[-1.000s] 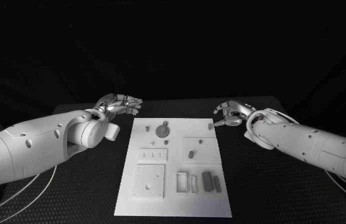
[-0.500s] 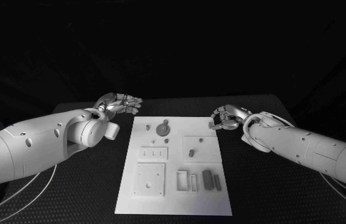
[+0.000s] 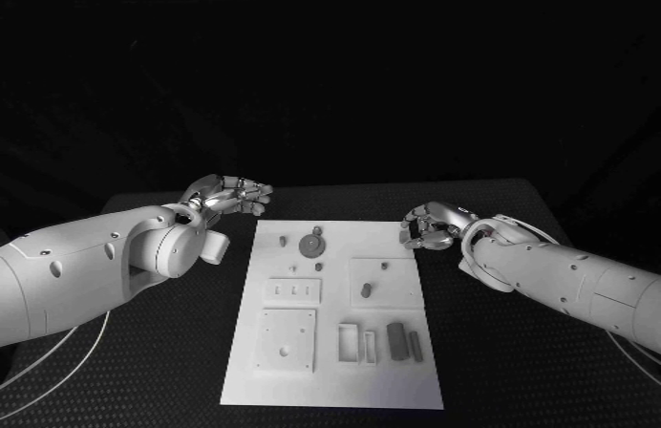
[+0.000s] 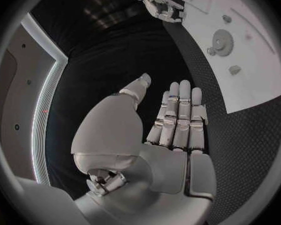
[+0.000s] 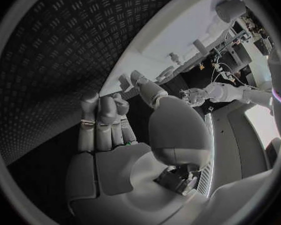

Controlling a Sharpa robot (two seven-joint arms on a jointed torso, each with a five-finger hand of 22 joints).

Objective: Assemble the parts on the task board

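I see the black ribbed counter (image 3: 165, 352) bearing the white task board (image 3: 330, 390); left hand (image 3: 231, 197) fingers straight and empty, right hand (image 3: 431, 225) fingers curled in on nothing

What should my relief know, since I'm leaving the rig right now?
Left hand: holds nothing, fingers apart, off the board's far left corner.
Right hand: fingers curled, nothing seen in it, at the board's right edge.
Board: white plate mid-table. A gear lies at its far end, a long dark piece near the front.
Done: nothing is in hand; I cannot tell which parts are already seated.
Left: pick up and fit the loose parts.
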